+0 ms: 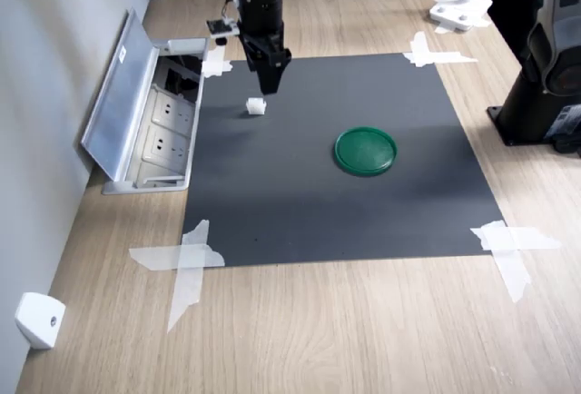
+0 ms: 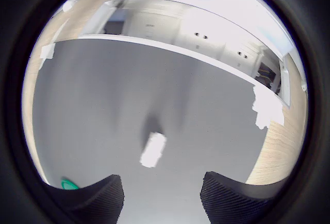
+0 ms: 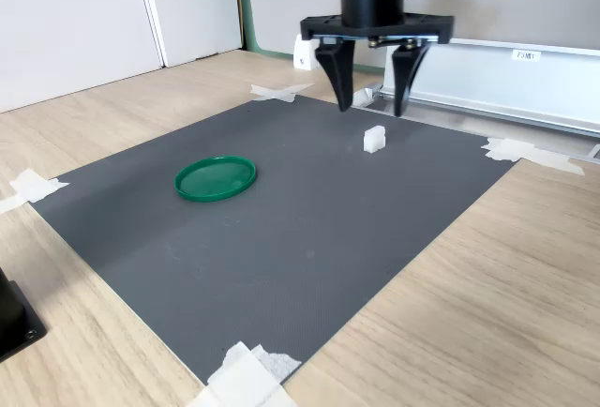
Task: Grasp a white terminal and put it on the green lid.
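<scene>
I have the end effector (image 3: 373, 107) hanging over the dark mat (image 1: 318, 203), its two black fingers (image 3: 337, 79) spread wide and holding nothing; in the second exterior view both tips are clear of the mat with a gap between them. The white terminal (image 3: 374, 139) lies on the mat just below and in front of those tips, not touching either one. In the first exterior view the same white terminal (image 1: 257, 106) sits near the mat's far left corner, close to the edge that runs beside the open socket box (image 1: 145, 122) let into the wooden surface (image 1: 363, 321). The wrist view shows the terminal (image 2: 153, 149) as a pale blur on the mat, ahead of the two finger pads (image 2: 98, 198) (too smeared for me to make out its small protrusions). The green lid (image 1: 366, 151) rests flat on the mat, well apart from the terminal, nearer the mat's right edge in the first exterior view; only a sliver of it (image 2: 68, 185) shows in the wrist view. White tape strips (image 1: 186, 262) hold the mat's corners to the surface.
</scene>
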Controlling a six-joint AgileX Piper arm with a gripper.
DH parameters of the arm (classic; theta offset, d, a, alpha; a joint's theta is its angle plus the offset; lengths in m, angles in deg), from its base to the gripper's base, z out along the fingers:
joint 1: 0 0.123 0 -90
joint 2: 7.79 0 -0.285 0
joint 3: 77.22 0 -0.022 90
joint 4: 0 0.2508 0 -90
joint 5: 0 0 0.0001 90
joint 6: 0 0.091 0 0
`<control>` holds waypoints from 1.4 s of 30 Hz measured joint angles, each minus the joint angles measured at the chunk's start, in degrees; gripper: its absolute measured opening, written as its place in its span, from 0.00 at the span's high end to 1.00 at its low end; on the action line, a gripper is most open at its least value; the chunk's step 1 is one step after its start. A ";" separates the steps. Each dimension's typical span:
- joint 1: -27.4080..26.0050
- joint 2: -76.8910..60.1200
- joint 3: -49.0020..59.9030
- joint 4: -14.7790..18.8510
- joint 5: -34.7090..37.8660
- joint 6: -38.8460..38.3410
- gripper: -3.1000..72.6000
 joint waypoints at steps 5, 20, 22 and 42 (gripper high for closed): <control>-0.50 0.87 0.00 0.80 -0.07 -1.67 0.13; -0.45 4.33 0.00 5.81 -2.27 -4.18 0.13; -0.30 5.31 0.00 6.14 -3.00 -4.85 0.13; 2.19 7.17 0.00 3.18 -5.45 -3.26 0.38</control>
